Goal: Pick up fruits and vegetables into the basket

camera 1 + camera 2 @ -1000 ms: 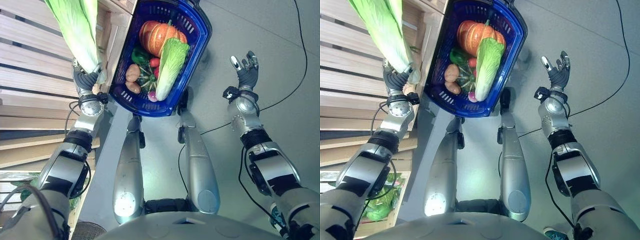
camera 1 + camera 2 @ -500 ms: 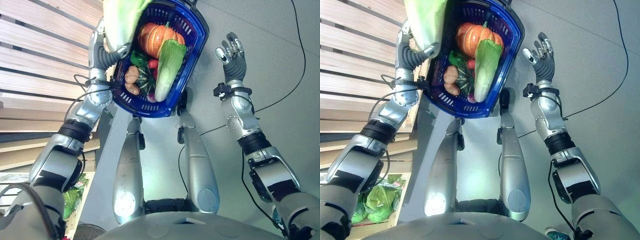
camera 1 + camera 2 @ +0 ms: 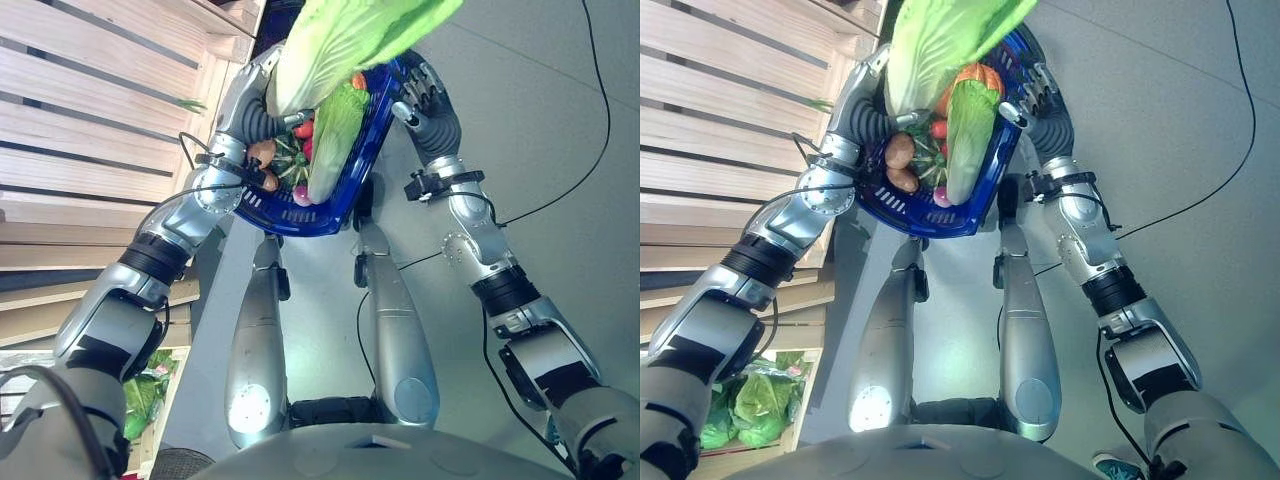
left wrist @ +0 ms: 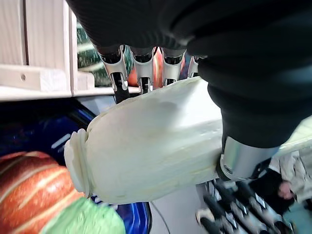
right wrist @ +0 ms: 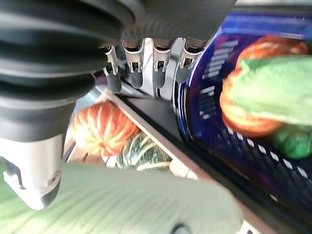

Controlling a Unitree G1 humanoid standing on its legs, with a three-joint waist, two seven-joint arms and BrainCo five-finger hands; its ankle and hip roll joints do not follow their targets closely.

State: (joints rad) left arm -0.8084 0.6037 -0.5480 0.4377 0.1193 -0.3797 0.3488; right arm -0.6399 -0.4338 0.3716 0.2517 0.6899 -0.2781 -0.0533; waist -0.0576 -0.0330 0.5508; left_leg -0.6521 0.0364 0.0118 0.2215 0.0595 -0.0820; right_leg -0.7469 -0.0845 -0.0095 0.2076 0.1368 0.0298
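Note:
My left hand [image 3: 262, 100] is shut on a big pale-green napa cabbage [image 3: 340, 40], gripping it near its white stem end [image 4: 156, 146] and holding it over the blue plastic basket [image 3: 300, 220]. Inside the basket lie another napa cabbage [image 3: 335, 130], an orange pumpkin [image 5: 248, 107], a potato [image 3: 262, 152] and small red and green vegetables. The held cabbage hides the basket's far part. My right hand [image 3: 425, 100] is open, its fingers [image 5: 146, 63] straight beside the basket's right rim [image 5: 204, 97].
A slatted wooden shelf [image 3: 80, 120] stands to the left. A crate with leafy greens [image 3: 750, 410] sits at the lower left. An orange pumpkin [image 5: 102, 129] and a green squash [image 5: 141, 153] lie on the shelf beyond the basket. Grey floor [image 3: 560, 200] spreads to the right.
My left hand has carried the cabbage rightwards from over the shelf to above the basket. My right hand has moved left, up to the basket's right rim.

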